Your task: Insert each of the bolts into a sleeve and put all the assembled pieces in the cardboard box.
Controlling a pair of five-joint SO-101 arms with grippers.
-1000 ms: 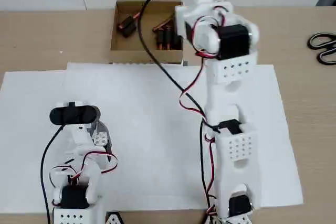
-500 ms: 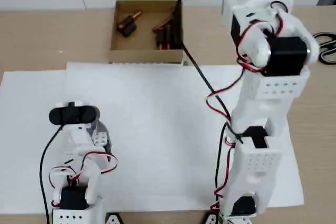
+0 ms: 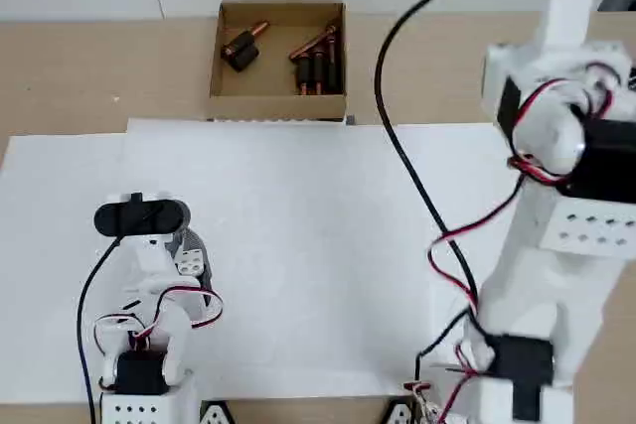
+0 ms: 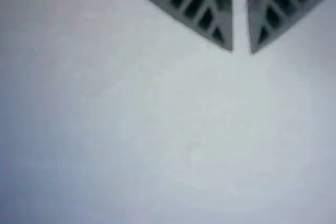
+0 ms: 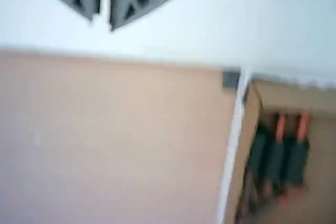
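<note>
Two pairs of grey ribbed jaws come through in the wrist views. The left gripper (image 4: 241, 51) hangs close above the white paper (image 4: 157, 140), its jaws pressed nearly together with a thin slit between them and nothing in it. The right gripper (image 5: 101, 22) has its jaws drawn in the same way, empty, seen against the paper with bare desk (image 5: 105, 140) next to it. That view also catches one corner of the cardboard box (image 5: 239, 150), where assembled pieces (image 5: 278, 156), black sleeves with copper bolt ends, lie side by side against a wall.

The high view gives the whole layout. The box sits on the desk just beyond the paper's far edge. One piece (image 3: 243, 44) lies at an angle near one wall. The others are clustered against the opposite wall, one of them lying slantwise. The left arm (image 3: 144, 345) is folded low at the near edge of the paper, its wrist pointing down at the sheet. The right arm (image 3: 556, 196) stands tall at the paper's right side, and a black cable (image 3: 397, 146) arcs down from its top.
</note>
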